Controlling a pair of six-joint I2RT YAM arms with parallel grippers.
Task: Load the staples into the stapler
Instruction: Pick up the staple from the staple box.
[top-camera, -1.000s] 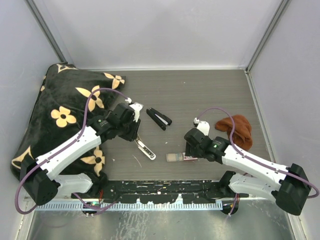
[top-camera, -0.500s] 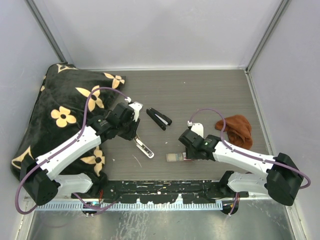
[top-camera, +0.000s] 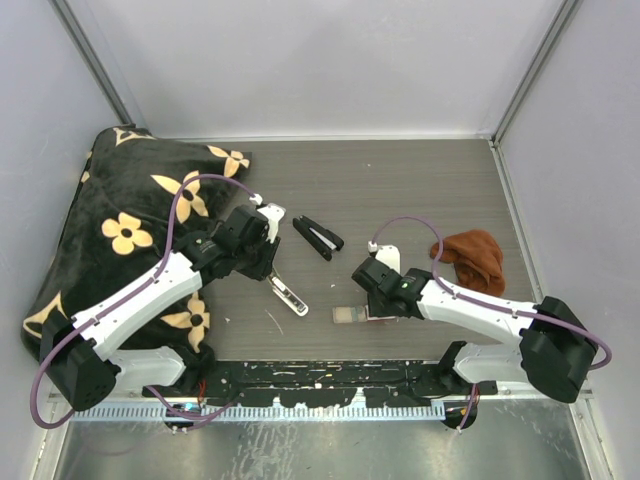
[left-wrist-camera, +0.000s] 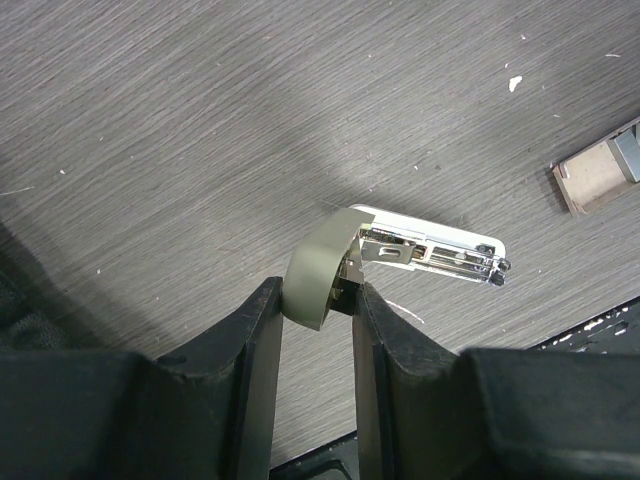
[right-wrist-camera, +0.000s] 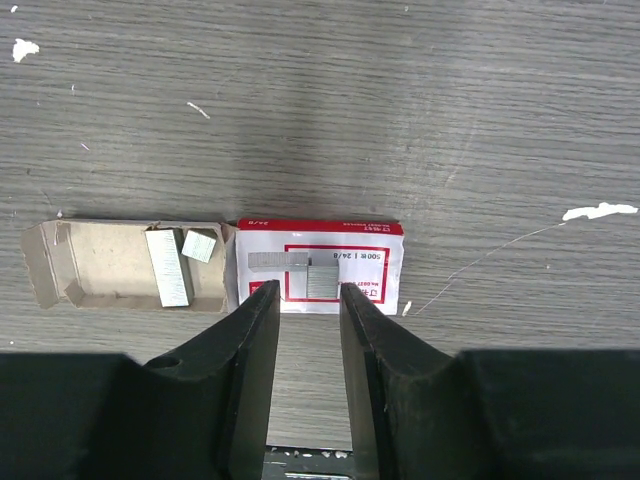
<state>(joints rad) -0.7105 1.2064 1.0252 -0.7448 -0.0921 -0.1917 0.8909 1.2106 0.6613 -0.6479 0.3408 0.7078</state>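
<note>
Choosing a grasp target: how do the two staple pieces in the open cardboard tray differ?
The long strip is clearly longer than the squarish short piece. The long strip stands near upright in the right wrist view, spanning most of the tray. The short piece sits skewed in the tray's upper right corner. Both are silvery grey, lie flat, and are off to the side of the right gripper.

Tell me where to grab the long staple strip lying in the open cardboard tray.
Grip the staple strip at mid-length, across its narrow width, coming straight down from above. It lies flat in the tray, whose low walls block a sideways approach; its long sides look mostly free.
</note>
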